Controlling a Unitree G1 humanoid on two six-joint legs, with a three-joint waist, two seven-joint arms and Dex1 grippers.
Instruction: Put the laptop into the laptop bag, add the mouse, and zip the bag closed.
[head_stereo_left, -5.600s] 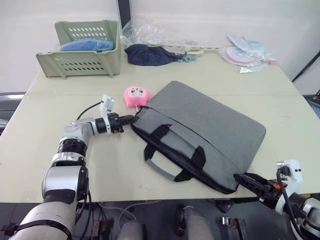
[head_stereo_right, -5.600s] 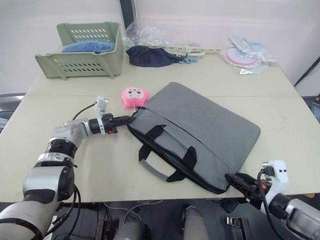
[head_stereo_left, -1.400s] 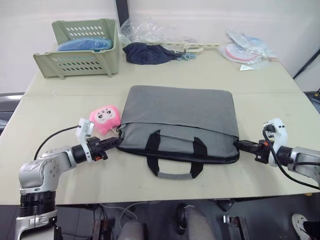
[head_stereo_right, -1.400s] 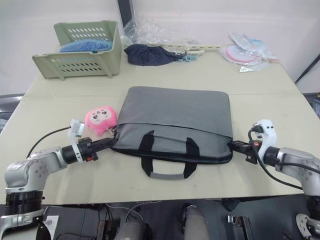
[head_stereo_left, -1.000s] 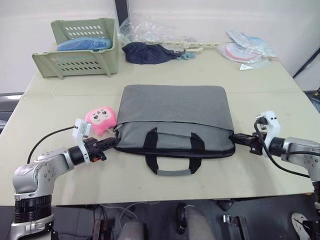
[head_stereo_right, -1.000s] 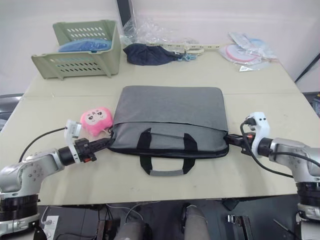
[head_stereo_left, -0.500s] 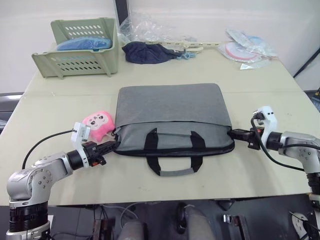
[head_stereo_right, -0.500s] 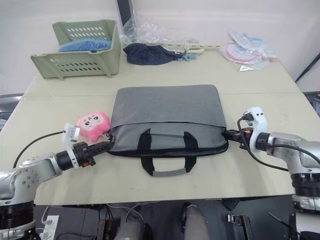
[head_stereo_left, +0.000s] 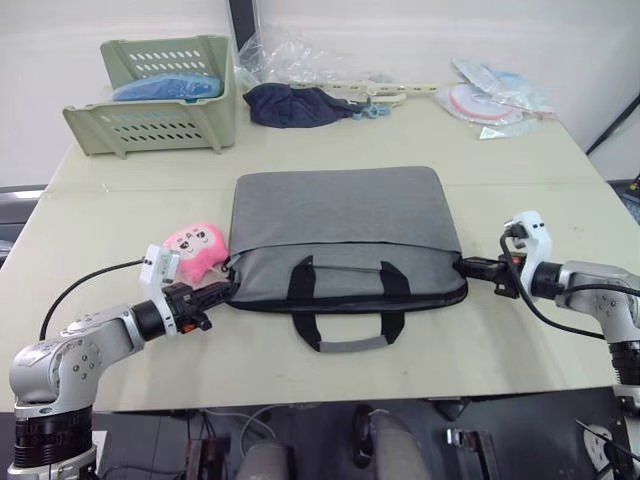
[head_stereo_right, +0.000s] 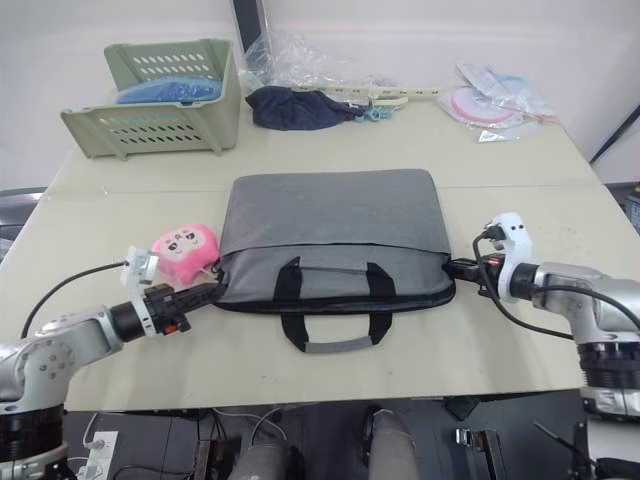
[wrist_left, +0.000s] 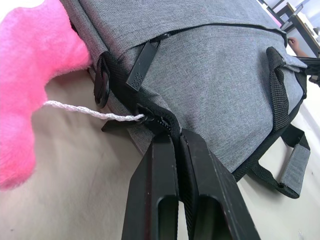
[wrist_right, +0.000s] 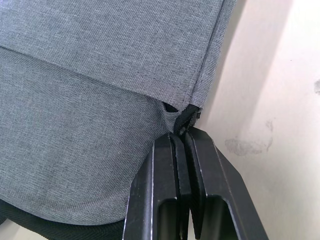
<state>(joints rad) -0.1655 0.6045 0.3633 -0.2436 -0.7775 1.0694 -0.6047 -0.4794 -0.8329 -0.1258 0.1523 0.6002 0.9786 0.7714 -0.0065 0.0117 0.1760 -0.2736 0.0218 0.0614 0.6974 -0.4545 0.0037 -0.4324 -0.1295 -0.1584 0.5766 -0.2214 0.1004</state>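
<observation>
The grey laptop bag (head_stereo_left: 345, 225) lies flat mid-table, its black handles (head_stereo_left: 345, 310) toward the front edge. My left gripper (head_stereo_left: 226, 292) is shut on the black trim at the bag's left front corner (wrist_left: 159, 119), beside a zipper pull and a white cord. My right gripper (head_stereo_left: 466, 267) is shut on a small black tab at the bag's right corner (wrist_right: 186, 116). The bag's zipper line looks open along the front edge. The laptop and the mouse are out of view.
A pink plush toy (head_stereo_left: 197, 246) rests against the bag's left side, just behind my left gripper. At the back stand a green basket (head_stereo_left: 160, 95), a dark cloth (head_stereo_left: 295, 106), clear plastic wrapping (head_stereo_left: 300, 62) and flat packets (head_stereo_left: 492, 100).
The bag has swung from a diagonal lie to square with the table edge, both grippers holding its corners. The plush toy was pushed left. Over the last half second little moved.
</observation>
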